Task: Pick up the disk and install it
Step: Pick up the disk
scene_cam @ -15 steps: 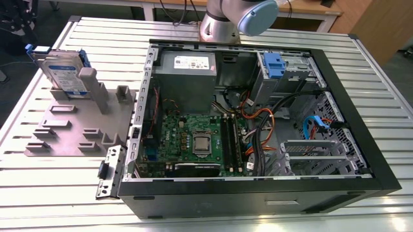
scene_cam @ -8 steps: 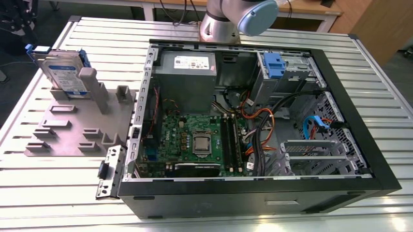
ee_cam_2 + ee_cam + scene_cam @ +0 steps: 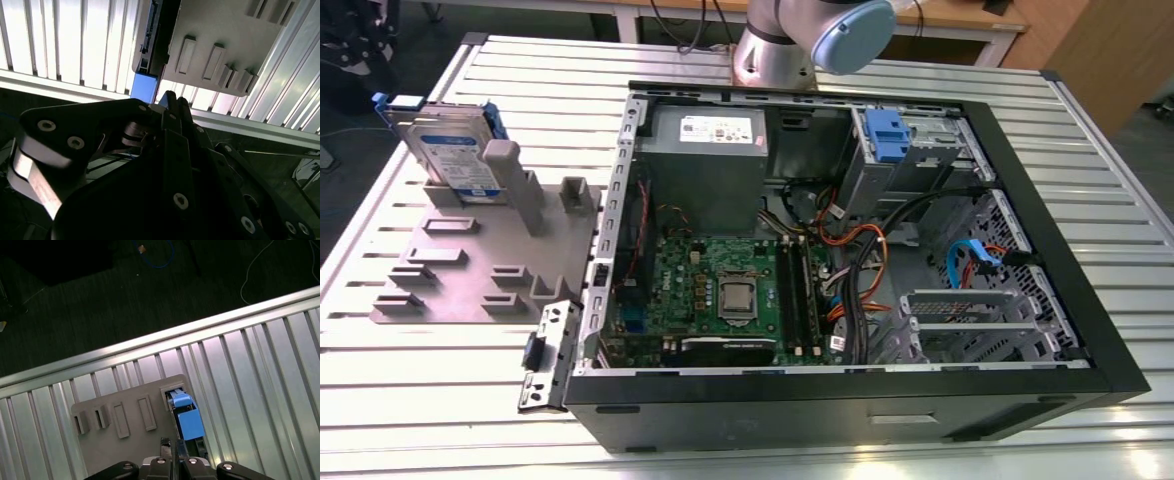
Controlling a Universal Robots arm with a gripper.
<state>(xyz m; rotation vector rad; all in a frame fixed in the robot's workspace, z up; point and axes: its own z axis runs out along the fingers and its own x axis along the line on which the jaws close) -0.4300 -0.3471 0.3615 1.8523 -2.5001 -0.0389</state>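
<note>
Nothing done yet: disk (image 3: 451,150) upright in grey holder (image 3: 467,275) at exterior view's left, beside open computer case (image 3: 1074,260); gripper (image 3: 175,102) above its blue end, jaws closed and empty; pickup and install both left.

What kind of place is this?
Probably a robotics lab bench: an opened computer case on a slatted metal table, a robot arm beyond it, and a grey fixture holding the disk upright.
</note>
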